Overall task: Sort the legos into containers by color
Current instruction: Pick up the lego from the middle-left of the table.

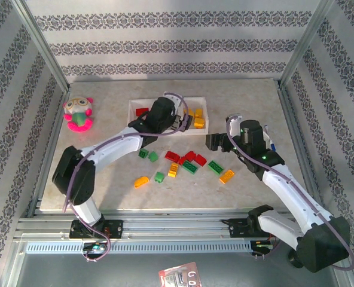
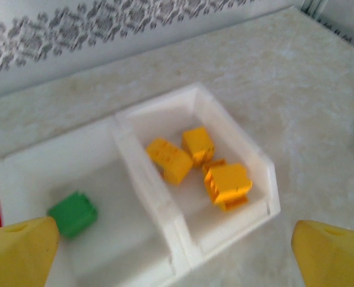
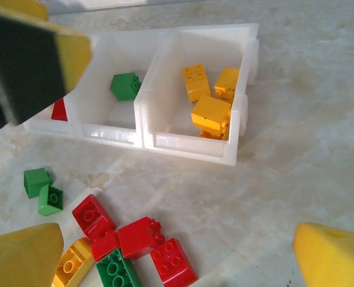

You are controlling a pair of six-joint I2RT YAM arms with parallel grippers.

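The white three-compartment tray (image 1: 202, 100) lies at the back centre. Its right compartment holds several yellow bricks (image 2: 172, 159) (image 3: 208, 112), the middle one a green brick (image 2: 73, 213) (image 3: 125, 85), the left one a red brick (image 1: 142, 111) (image 3: 59, 111). My left gripper (image 1: 178, 119) (image 2: 177, 254) hangs open over the tray wall (image 2: 142, 174), nothing between its yellow pads (image 2: 18, 251). Loose red bricks (image 1: 191, 156) (image 3: 139, 237), green bricks (image 1: 189, 167) (image 3: 42, 190) and yellow bricks (image 1: 226, 176) lie on the table in front. My right gripper (image 1: 216, 142) (image 3: 177, 260) hovers open above them, empty.
A pink-and-green plush toy (image 1: 78, 113) sits at the back left. One yellow brick (image 1: 141, 182) and one green brick (image 1: 159, 177) lie nearest the front edge. The left gripper's finger (image 3: 33, 60) crosses the top left of the right wrist view. Patterned walls enclose the table.
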